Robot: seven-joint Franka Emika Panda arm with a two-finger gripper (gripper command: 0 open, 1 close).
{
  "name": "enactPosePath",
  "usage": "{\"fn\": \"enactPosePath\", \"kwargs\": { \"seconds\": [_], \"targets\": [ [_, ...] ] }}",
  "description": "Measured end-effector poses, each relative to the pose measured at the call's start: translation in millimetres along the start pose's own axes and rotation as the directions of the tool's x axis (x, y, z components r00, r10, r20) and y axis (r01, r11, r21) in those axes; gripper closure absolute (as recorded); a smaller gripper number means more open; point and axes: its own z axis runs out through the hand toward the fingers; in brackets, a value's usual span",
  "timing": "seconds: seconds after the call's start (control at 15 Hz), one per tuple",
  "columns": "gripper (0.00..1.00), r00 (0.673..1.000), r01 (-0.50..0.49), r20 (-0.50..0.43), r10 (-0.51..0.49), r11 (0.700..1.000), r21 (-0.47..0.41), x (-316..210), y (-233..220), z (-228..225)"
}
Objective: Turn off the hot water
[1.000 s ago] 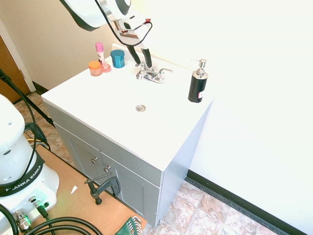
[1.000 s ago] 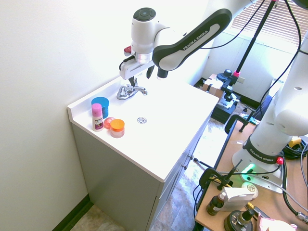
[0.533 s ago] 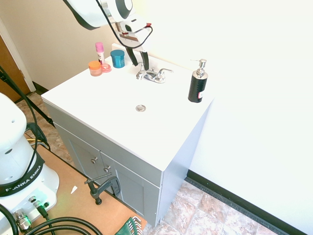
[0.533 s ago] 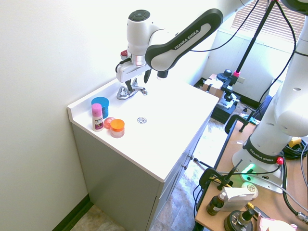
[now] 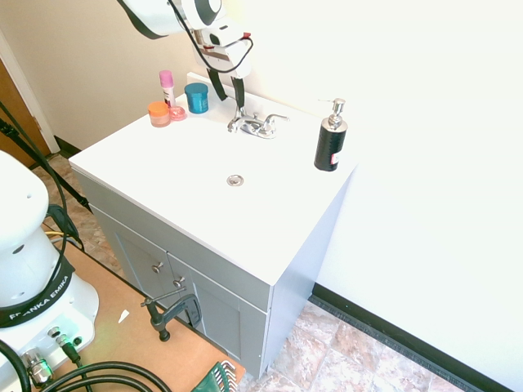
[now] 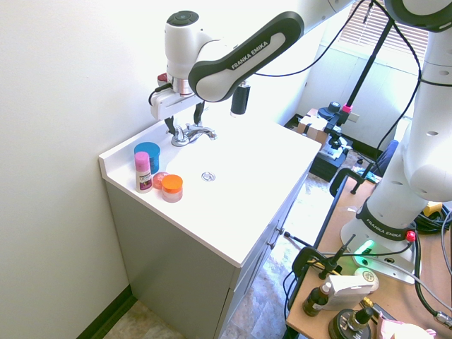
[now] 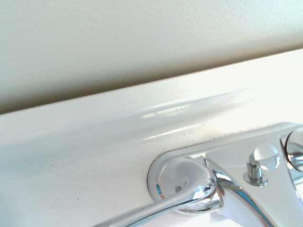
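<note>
The chrome faucet [image 5: 255, 125] stands at the back of the white vanity top [image 5: 188, 163]. Its left-hand hot water lever [image 5: 235, 125] is the end nearest the blue jar; it shows too in the second exterior view [image 6: 179, 137]. From close by, the lever [image 7: 189, 191] is a shiny dome with its handle stretching away from the centre spout [image 7: 241, 201]. My gripper [image 5: 230, 104] hangs open just above that lever, one dark finger [image 5: 241, 98] close beside it and nothing between the fingers. From the other side the gripper [image 6: 185, 121] also stands open over the faucet.
A black soap dispenser [image 5: 330, 140] stands right of the faucet. A blue jar [image 5: 196, 97], a pink-capped bottle [image 5: 167, 86] and an orange jar [image 5: 158, 113] cluster at the left. The drain [image 5: 235, 180] lies in front. The wall rises directly behind the faucet.
My gripper has shifted along the faucet toward its left end and the blue jar, staying open. The faucet and the other things look unmoved.
</note>
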Motion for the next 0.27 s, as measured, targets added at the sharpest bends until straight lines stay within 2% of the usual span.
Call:
{"fn": "enactPosePath", "kwargs": {
  "seconds": [0.13, 0.27],
  "targets": [
    [0.00, 0.998, 0.024, 0.049, -0.024, 1.000, 0.005, 21.3, 14.0, -15.1],
    [0.00, 0.997, 0.017, 0.076, -0.017, 1.000, 0.004, 44.4, 47.3, -25.2]
  ]
}}
